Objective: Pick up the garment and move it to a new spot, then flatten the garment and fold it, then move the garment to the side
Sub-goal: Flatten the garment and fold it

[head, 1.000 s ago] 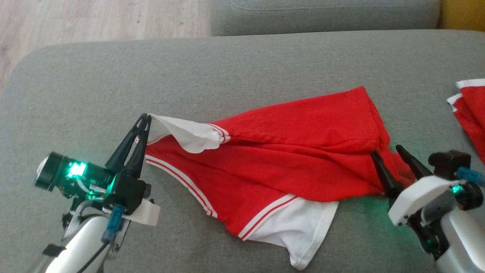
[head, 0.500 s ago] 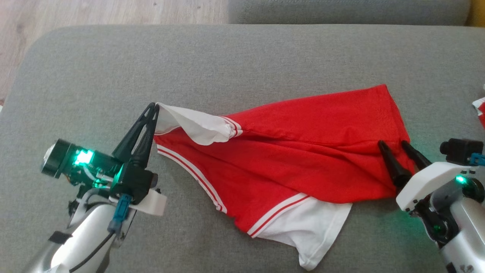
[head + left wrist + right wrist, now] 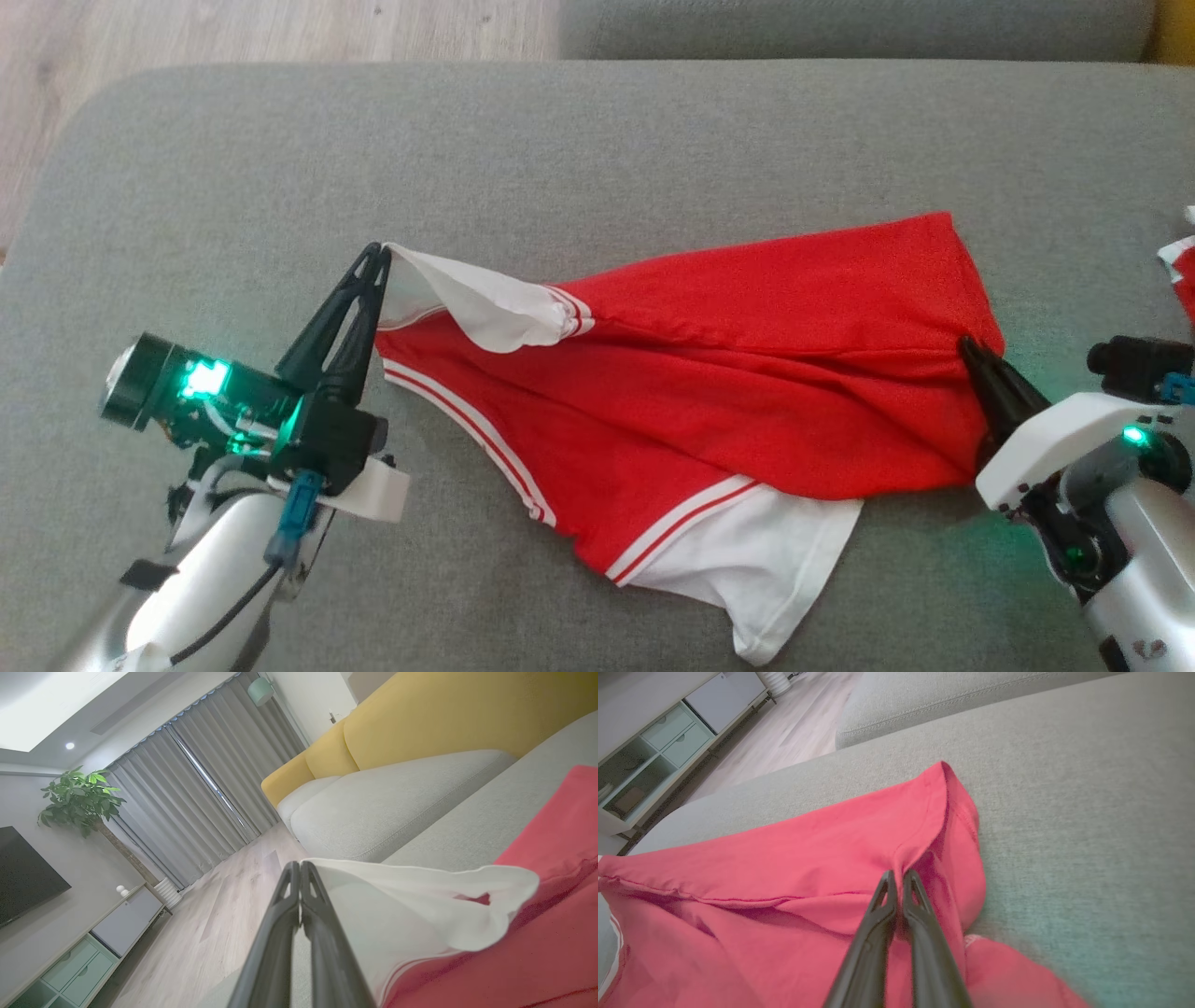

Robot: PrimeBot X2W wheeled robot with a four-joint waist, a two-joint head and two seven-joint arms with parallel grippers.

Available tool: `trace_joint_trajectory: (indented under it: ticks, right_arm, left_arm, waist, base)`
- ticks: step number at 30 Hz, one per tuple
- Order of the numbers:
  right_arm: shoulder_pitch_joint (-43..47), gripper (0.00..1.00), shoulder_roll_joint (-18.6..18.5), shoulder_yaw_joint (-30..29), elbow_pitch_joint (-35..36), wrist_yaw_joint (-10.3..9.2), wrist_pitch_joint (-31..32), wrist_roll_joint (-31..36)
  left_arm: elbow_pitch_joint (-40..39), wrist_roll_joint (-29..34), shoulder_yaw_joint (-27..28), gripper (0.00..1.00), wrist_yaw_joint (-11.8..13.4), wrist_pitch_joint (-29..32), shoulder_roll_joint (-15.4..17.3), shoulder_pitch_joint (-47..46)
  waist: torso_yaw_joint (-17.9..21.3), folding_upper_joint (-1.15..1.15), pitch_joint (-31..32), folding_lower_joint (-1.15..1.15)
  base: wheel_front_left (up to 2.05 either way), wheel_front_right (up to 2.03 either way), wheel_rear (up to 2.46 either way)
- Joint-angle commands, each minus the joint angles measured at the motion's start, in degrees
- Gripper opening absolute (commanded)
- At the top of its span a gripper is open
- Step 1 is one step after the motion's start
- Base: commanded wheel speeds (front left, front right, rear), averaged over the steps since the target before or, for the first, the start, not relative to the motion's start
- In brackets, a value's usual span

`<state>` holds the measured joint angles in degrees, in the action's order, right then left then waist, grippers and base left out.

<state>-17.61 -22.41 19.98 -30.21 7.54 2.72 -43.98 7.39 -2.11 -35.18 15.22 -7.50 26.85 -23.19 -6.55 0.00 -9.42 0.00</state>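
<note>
Just closing right claw [image 3: 971,345] onto red garment [image 3: 747,373] hem — keeping left claw [image 3: 381,250] clamped on its white sleeve.

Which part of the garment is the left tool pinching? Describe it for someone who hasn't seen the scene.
On the wide grey sofa seat lies a red garment. At its left end a white sleeve is raised off the seat, its edge pinched in the left tool. The other white sleeve lies flat and untouched, nearer the robot.
</note>
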Motion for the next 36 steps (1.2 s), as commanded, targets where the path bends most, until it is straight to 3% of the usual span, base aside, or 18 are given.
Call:
trace_joint_trajectory:
  ticks: [1, 12, 23, 29, 32, 36]
  right_arm:
    - [-1.8, 0.00, -2.2, 0.8, 2.1, -0.05, -1.4, -0.3]
    - [-2.2, 0.00, -6.5, -2.2, 8.1, -0.05, -3.9, -2.1]
    - [-0.4, 0.00, -14.2, -14.9, 27.6, -0.05, 3.4, -3.8]
    - [-2.5, 0.00, -15.2, -21.0, 36.0, -0.05, 11.2, -1.6]
    - [-7.2, 0.00, -14.2, -19.4, 35.9, -0.05, 14.3, -0.2]
    - [-17.0, 0.00, -11.7, -13.8, 30.0, -0.05, 16.0, 2.1]
  left_arm:
    - [-1.3, -0.7, 3.1, 0.00, 0.8, -0.7, 2.3, -2.6]
    - [-5.2, -4.6, 7.8, 0.00, 0.8, -3.2, 5.1, -4.2]
    - [-13.9, -10.2, 15.0, 0.00, -3.4, -2.0, 11.1, -12.7]
    - [-13.6, -11.6, 15.6, 0.00, -7.5, 1.1, 12.4, -22.0]
    - [-8.8, -12.6, 14.2, 0.00, -10.8, 3.0, 11.8, -27.3]
    - [0.7, -12.8, 11.4, 0.00, -15.3, 4.3, 9.9, -34.5]
  waist:
    - [0.5, 0.00, 0.9, 0.00]
    - [2.4, 0.00, 7.4, 0.00]
    - [4.8, 0.00, 13.8, 0.00]
    - [5.6, 0.00, 13.8, 0.00]
    - [6.1, 0.00, 12.2, 0.00]
    - [6.6, 0.00, 8.5, 0.00]
  base:
    - [0.00, 0.00, 0.00]
    - [0.00, 0.00, 0.00]
    - [0.00, 0.00, 0.00]
    - [0.00, 0.00, 0.00]
    - [0.00, 0.00, 0.00]
    - [0.00, 0.00, 0.00]
